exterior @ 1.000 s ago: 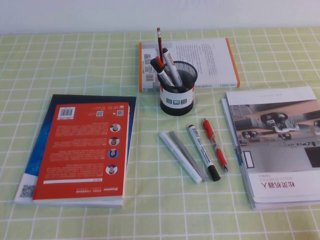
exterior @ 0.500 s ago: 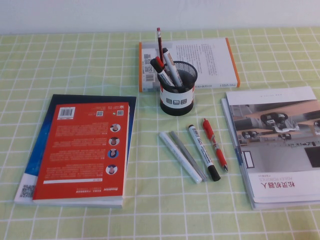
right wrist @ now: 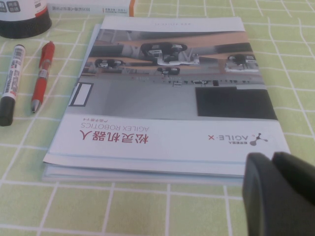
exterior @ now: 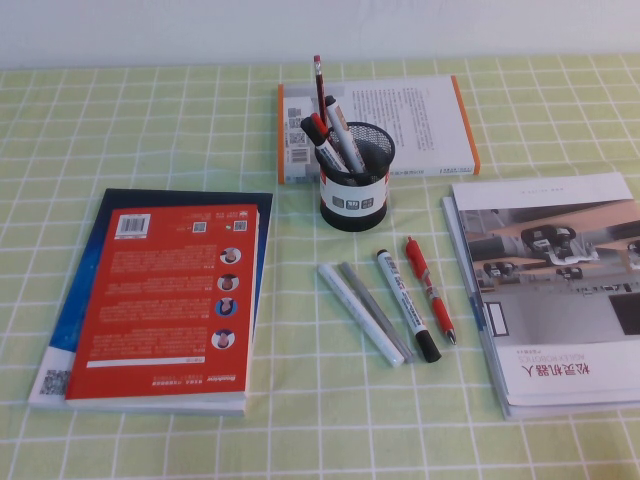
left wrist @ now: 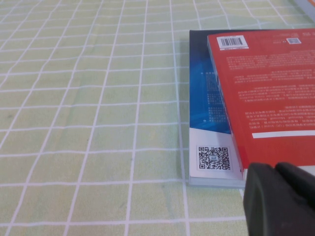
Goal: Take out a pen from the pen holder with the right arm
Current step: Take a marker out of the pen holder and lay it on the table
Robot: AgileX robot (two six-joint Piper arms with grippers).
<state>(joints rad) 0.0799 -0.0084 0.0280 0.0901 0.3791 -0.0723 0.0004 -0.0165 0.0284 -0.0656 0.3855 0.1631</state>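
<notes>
Black mesh pen holder (exterior: 357, 190) stands upright mid-desk (exterior: 180, 130), its pens (exterior: 335, 140) leaning out for easy plucking; right hand (right wrist: 272, 160), closed and empty, hovers by the grey brochure (right wrist: 167, 98); left hand (left wrist: 275, 169), closed, is parked beside the red book (left wrist: 266, 88).

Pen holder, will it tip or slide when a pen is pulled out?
Likely light: the pen holder is open mesh, so it may slide or lift if a pen snags. Its pens lean, so a slanted pull could tip it. Left gripper, shut, by the red book; right gripper, shut, by the brochure.
</notes>
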